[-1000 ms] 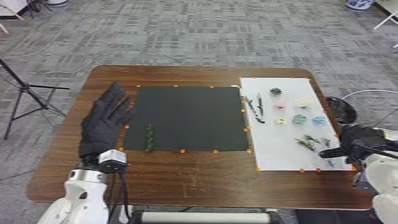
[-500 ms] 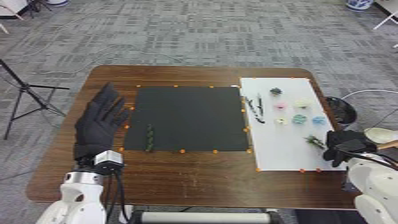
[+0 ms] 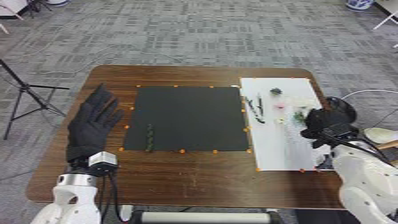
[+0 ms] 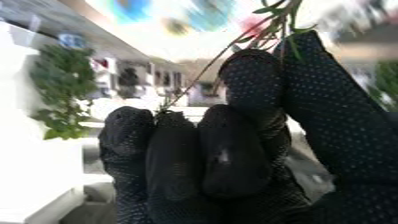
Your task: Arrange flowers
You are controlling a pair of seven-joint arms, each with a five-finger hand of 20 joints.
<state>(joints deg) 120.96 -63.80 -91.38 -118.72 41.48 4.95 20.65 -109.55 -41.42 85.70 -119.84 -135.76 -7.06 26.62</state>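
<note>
Over the right side of the white sheet [image 3: 273, 155] is my right hand [image 3: 330, 121], covering part of the flowers. In the right wrist view, my right hand [image 4: 253, 95] pinches a thin leafy green sprig [image 4: 282, 22] between thumb and finger, its stem running down across the fingertips. A dark flower [image 3: 275, 91], a pink flower [image 3: 280, 106] and a pale yellow flower [image 3: 281, 121] lie on the sheet, with a green one [image 3: 299, 118] beside my hand. One green stem [image 3: 149, 137] rests on the black mat [image 3: 191, 115]. My left hand [image 3: 91, 127] is open left of the mat, fingers straight.
Dark slender tools [image 3: 258, 111] lie along the sheet's left side. Orange markers edge the mat and sheet on the brown table [image 3: 204, 180]. A dark round object [image 3: 342, 107] and a pale bowl [image 3: 380, 135] are at the right. A tripod [image 3: 31, 95] stands left of the table.
My right hand has moved away from the robot along the sheet's right side; the sprigs at the sheet's near part no longer show clearly. My left hand has drifted slightly left.
</note>
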